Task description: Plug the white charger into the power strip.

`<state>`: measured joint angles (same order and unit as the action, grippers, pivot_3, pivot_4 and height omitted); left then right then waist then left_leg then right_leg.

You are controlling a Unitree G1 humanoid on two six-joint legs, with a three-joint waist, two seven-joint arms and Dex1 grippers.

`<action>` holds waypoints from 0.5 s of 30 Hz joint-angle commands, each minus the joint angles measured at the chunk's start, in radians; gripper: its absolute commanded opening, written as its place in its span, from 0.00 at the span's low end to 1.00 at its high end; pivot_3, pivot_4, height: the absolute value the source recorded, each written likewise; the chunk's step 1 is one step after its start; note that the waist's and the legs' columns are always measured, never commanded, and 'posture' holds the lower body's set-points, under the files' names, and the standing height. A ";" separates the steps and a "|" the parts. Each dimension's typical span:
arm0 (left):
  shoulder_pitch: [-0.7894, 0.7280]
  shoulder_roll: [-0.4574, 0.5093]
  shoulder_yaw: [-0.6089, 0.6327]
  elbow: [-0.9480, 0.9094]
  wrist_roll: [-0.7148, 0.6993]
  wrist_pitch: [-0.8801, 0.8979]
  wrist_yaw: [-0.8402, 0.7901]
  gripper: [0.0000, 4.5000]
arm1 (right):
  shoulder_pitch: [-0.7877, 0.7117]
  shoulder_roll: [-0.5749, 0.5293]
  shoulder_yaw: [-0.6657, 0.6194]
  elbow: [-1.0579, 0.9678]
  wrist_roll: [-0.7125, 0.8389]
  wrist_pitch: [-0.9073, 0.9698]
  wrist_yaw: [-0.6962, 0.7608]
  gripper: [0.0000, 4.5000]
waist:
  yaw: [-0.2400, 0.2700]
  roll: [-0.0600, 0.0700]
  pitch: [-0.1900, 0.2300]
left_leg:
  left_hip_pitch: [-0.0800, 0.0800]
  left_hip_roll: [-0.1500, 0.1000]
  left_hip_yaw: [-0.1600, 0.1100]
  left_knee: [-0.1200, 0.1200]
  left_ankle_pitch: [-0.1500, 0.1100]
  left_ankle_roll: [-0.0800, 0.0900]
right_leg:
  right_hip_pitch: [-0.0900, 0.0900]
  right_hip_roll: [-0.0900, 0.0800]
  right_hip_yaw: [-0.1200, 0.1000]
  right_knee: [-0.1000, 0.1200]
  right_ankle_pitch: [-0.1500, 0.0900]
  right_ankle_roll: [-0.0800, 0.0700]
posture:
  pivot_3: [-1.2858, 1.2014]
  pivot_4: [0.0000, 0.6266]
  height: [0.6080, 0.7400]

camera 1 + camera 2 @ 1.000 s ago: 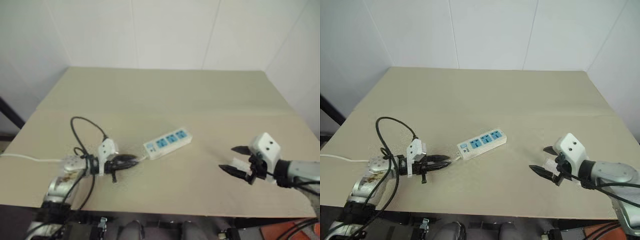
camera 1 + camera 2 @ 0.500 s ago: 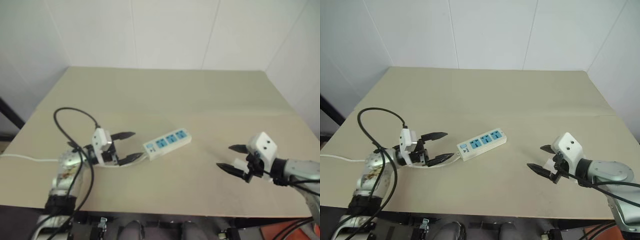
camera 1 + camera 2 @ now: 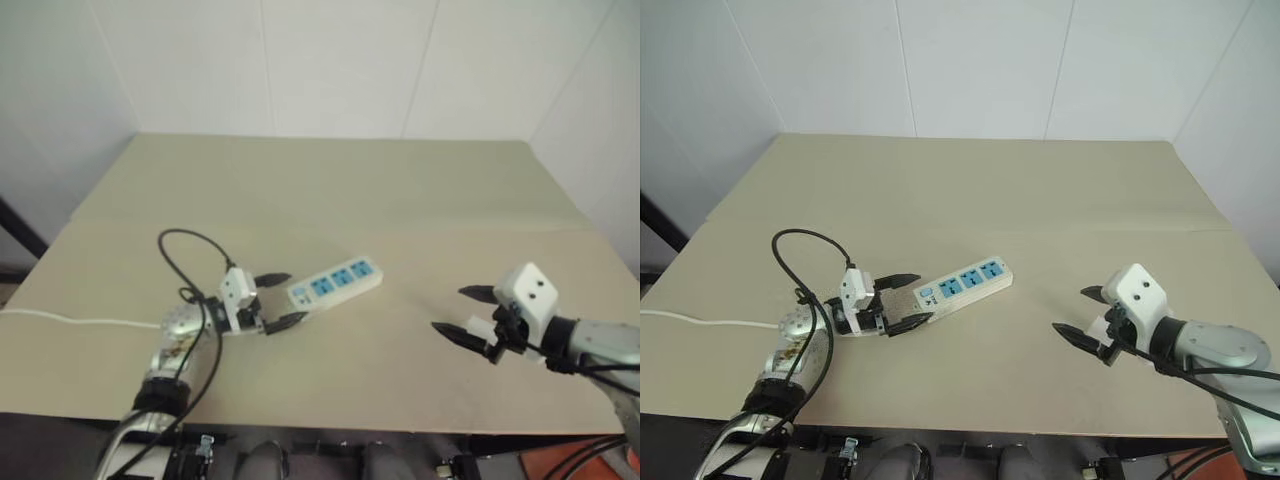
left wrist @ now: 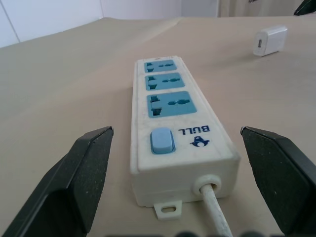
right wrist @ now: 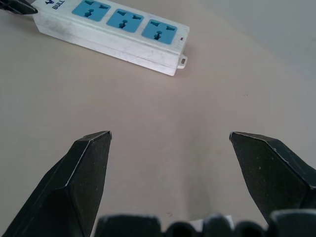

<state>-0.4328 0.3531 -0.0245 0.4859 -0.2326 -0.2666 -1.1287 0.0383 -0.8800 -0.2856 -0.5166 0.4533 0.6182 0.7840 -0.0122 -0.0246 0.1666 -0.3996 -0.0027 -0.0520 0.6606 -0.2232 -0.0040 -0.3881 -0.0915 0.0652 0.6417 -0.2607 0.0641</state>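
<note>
Head cameras looked down over the table (image 3: 970, 200) from above. Each wrist camera sat low and close, both sharing the power strip (image 4: 175, 128) with the head views.

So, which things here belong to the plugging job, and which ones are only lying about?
For the job:
white charger
power strip, with its cord
left gripper, open
right gripper, open

Only surroundings:
table
wall

White charger (image 4: 270, 40) beyond flat power strip (image 4: 175, 126).
</note>
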 commanded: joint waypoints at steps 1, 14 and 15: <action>-0.013 -0.013 -0.017 0.017 0.028 -0.040 0.035 1.00 | 0.009 -0.002 -0.052 -0.040 0.011 0.012 -0.016 1.00 | 0.000 0.000 0.000 | 0.000 0.000 0.000 0.000 0.000 0.000 | 0.000 0.000 0.000 0.000 0.000 0.000 | 0.52 0.24 1.00; -0.005 -0.022 -0.046 0.032 0.068 -0.009 0.088 0.81 | 0.003 -0.003 -0.039 -0.040 0.001 0.020 -0.038 1.00 | 0.000 0.000 0.000 | 0.001 0.000 0.000 0.000 0.000 0.000 | 0.001 0.000 0.000 0.001 0.000 0.000 | 0.52 0.24 1.00; -0.004 -0.018 -0.050 0.034 0.076 -0.015 0.089 0.74 | 0.000 -0.002 -0.036 -0.038 0.002 0.020 -0.039 1.00 | 0.000 0.000 0.000 | 0.001 0.000 0.000 0.000 0.000 0.000 | 0.001 0.000 0.000 0.001 0.000 0.000 | 0.52 0.24 1.00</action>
<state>-0.4404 0.3317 -0.0517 0.5198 -0.1808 -0.2808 -1.0409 0.0533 -0.8800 -0.3000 -0.5349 0.4537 0.6403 0.7539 -0.0127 -0.0243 0.1664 -0.3985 -0.0028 -0.0521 0.6606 -0.2232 -0.0040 -0.3874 -0.0913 0.0652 0.6423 -0.2607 0.0641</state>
